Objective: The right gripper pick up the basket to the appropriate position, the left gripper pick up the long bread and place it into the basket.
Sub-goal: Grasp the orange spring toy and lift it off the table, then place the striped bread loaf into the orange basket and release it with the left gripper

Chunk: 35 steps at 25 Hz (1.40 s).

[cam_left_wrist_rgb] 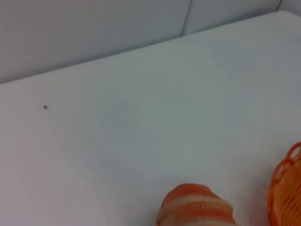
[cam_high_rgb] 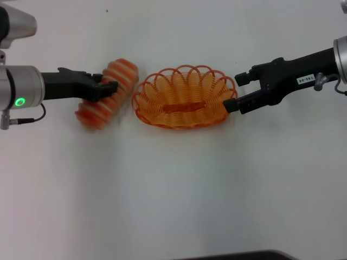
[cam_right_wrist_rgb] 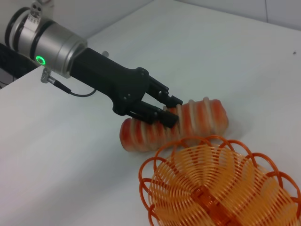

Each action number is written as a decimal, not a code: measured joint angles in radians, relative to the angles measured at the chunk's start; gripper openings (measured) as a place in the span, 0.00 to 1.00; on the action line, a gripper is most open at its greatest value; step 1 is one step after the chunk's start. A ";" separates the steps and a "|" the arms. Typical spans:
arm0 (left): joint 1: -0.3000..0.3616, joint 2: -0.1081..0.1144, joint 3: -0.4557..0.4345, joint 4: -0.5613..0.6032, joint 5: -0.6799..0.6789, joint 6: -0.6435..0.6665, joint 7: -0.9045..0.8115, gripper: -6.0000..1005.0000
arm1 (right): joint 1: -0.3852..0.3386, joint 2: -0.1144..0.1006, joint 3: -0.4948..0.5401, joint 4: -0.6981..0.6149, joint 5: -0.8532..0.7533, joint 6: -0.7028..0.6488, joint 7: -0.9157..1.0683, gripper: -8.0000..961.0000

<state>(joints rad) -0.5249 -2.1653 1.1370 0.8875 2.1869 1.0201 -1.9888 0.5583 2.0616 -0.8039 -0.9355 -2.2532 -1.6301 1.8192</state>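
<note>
Left gripper clamped across the middle of the bread, which lies tilted on the table just left of the empty basket. The ridged loaf probably handles light; mid-length grasp suits. Right gripper, fingers spread, at the basket's right rim.

The long bread, banded orange and cream, lies tilted with its far end toward 1 o'clock. Just beside it at 3 o'clock sits the basket, an upright oval of orange wire with a scalloped rim.
</note>
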 joint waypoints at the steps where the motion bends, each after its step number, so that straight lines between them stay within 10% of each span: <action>1: 0.006 0.001 -0.005 0.012 -0.012 0.014 0.000 0.43 | -0.002 0.000 0.000 0.000 0.000 0.000 0.000 0.99; 15: 0.011 0.023 -0.200 0.211 -0.144 0.377 0.019 0.35 | -0.022 -0.021 0.109 0.002 0.000 -0.131 -0.005 0.99; 35: -0.276 0.003 0.059 -0.117 -0.113 0.175 0.041 0.23 | -0.042 -0.025 0.099 0.025 -0.021 -0.149 -0.010 0.99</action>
<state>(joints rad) -0.8006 -2.1619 1.1956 0.7701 2.0739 1.1950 -1.9478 0.5160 2.0370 -0.7051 -0.9102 -2.2741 -1.7793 1.8087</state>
